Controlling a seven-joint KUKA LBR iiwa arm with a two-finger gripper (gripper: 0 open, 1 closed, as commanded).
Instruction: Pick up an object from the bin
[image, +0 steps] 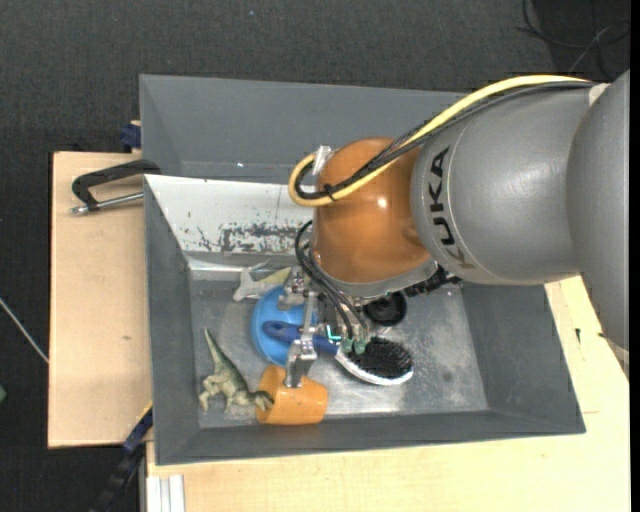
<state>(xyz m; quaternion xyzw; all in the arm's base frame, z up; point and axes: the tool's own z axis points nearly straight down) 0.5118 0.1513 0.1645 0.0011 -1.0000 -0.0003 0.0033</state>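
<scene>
Jaws, opening impossible to tell, low over an orange plastic cup (300, 403); probably light, rigid, slippery; grip its rim.

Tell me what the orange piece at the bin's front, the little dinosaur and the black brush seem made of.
Orange piece: likely smooth plastic, even colour with a soft sheen; rubber or foam possible.
Dinosaur: probably moulded plastic or rubber, matt olive-tan, thin stiff legs and tail.
Brush: black bristles in a pale rim, apparently plastic.
</scene>
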